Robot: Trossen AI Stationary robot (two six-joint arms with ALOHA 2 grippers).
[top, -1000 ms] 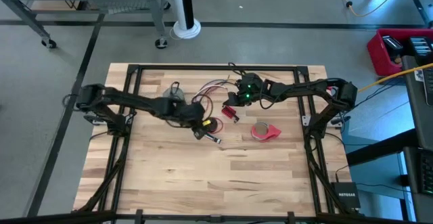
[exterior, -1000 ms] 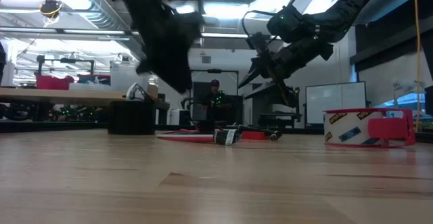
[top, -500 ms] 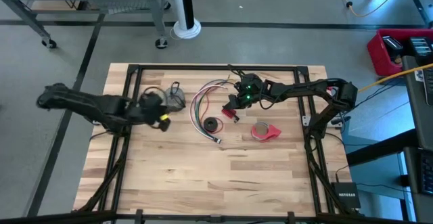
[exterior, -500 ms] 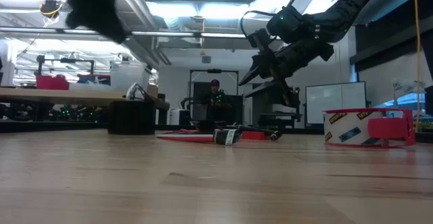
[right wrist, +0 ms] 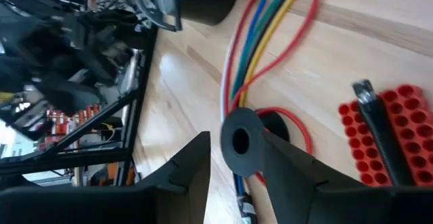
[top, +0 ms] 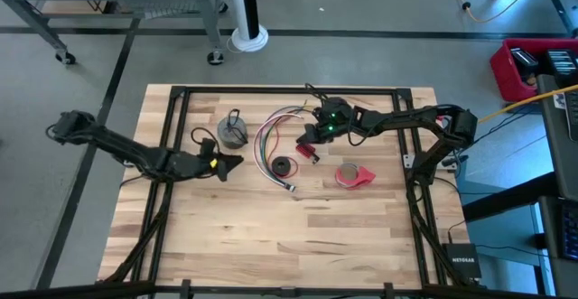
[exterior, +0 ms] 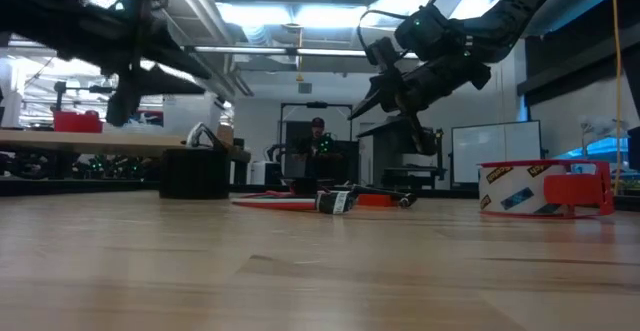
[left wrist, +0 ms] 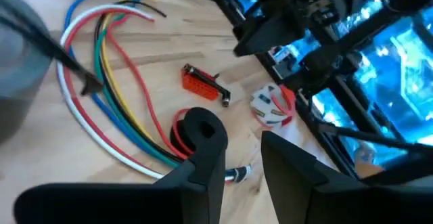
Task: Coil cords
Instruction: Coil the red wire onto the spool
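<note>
A: Where's the long wire bundle [top: 269,138]?
B: Looped on the tabletop [top: 271,236], mid-back.
A: And the grippers?
B: Left gripper [top: 231,162] spread, empty, near the grey canister [top: 233,132]. Right gripper [top: 307,136] spread above the red block [top: 308,150].

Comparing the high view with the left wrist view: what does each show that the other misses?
Only the high view shows the whole table, the grey canister whole, and both arms, with the left claw apart from the cords. Only the left wrist view separates the wire bundle's colours and shows the red block's holes. Both share the bundle, block, black-and-red coil and tape roll.
</note>
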